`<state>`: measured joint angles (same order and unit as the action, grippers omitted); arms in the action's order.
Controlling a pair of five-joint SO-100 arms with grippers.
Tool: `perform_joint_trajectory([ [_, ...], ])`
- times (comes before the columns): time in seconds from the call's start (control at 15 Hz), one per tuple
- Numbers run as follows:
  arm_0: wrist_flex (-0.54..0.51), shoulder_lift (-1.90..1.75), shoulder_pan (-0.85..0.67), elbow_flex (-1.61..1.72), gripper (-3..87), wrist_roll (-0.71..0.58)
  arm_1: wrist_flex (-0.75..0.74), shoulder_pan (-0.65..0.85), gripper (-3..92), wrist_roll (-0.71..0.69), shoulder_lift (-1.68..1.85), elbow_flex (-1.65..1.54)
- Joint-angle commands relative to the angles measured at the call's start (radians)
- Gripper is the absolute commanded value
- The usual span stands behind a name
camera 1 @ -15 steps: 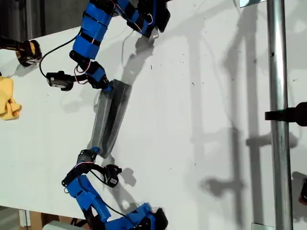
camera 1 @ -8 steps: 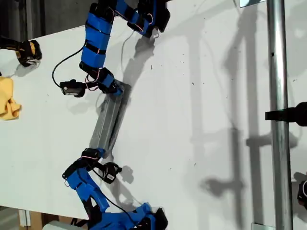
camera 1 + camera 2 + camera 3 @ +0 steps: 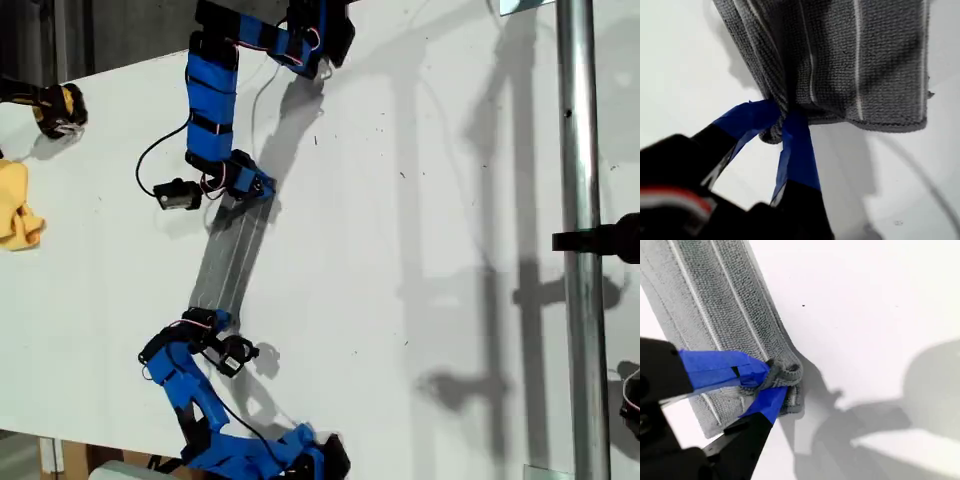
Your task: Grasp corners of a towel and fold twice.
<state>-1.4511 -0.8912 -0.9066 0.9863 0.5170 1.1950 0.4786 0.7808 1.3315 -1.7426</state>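
Both my jaws are pinching the striped grey towel [image 3: 228, 258], my first gripper [image 3: 782, 120] at one bunched end and my second gripper [image 3: 767, 382] at the other, with the cloth stretched as a narrow band over the white surface [image 3: 420, 200]. To fold well, I judge both ends should travel together, taut and level, so the layers land edge on edge.

The yellow cloth [image 3: 17, 215] is cut off by the exterior view's left edge.
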Motion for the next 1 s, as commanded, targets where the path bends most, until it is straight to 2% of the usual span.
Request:
perform_joint_trajectory([
  [0.0, -0.074, -0.028, -0.067, -0.061, -1.5, 0.009, 0.08, -0.002, -0.2, 0.009, 0.051, 0.012],
  [0.2, -0.16, -0.133, -0.061, -0.089, -1.5, 0.031, 0.175, 0.012, 0.0, 0.003, 0.16, 0.071],
  [0.27, -0.178, -0.169, -0.063, -0.084, -0.4, 0.037, 0.206, 0.015, 15.8, 0.003, 0.183, 0.084],
  [0.33, -0.19, -0.202, -0.064, -0.071, 11.1, 0.044, 0.23, 0.018, 30.3, 0.008, 0.216, 0.097],
  [0.4, -0.196, -0.238, -0.061, -0.061, 26.9, 0.046, 0.233, 0.025, 42.8, 0.003, 0.268, 0.097],
  [0.53, -0.187, -0.302, -0.054, -0.058, 31.9, 0.058, 0.247, 0.063, 43.7, 0.002, 0.382, 0.081],
  [0.93, -0.189, -0.591, -0.043, 0.044, 30.8, 0.101, 0.319, 0.199, 43.4, -0.017, 0.719, -0.014],
])
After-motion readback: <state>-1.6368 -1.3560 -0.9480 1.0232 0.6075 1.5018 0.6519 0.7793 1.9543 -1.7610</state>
